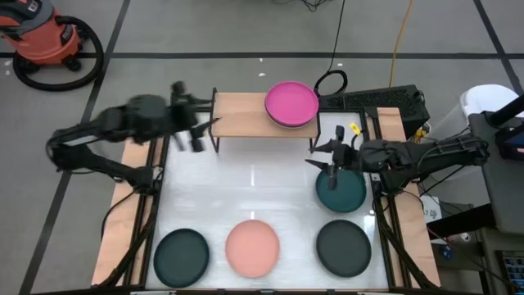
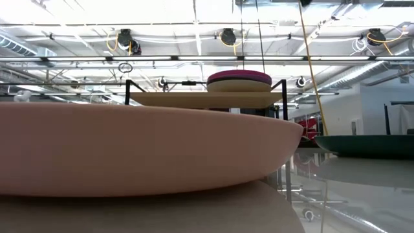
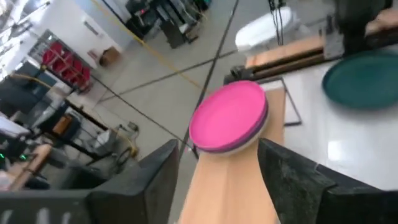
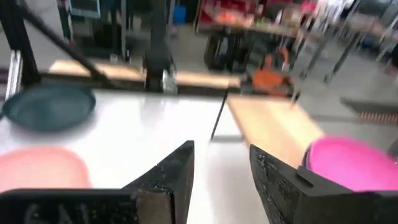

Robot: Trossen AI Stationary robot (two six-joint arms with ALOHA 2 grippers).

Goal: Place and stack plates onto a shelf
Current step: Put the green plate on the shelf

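The left gripper (image 1: 195, 131) is seen at the left end of the shelf (image 1: 241, 115), with its jaws apart and nothing held between them; in the left wrist view the fingers (image 3: 155, 180) frame the wooden board. At the front left of the white table (image 1: 262, 188) a dark teal plate (image 1: 182, 256) is laid, and just beside it, in the middle of the front row, a salmon pink plate (image 1: 252, 247). On the right half of the shelf a magenta plate (image 1: 291, 102) is stacked on others; in the low view a beige plate (image 2: 238, 85) is seen beneath it. At the front right a charcoal plate (image 1: 344, 247) is placed. Behind it a second teal plate (image 1: 342, 192) is found, over whose far edge the right gripper (image 1: 332, 156) is held, jaws apart and empty.
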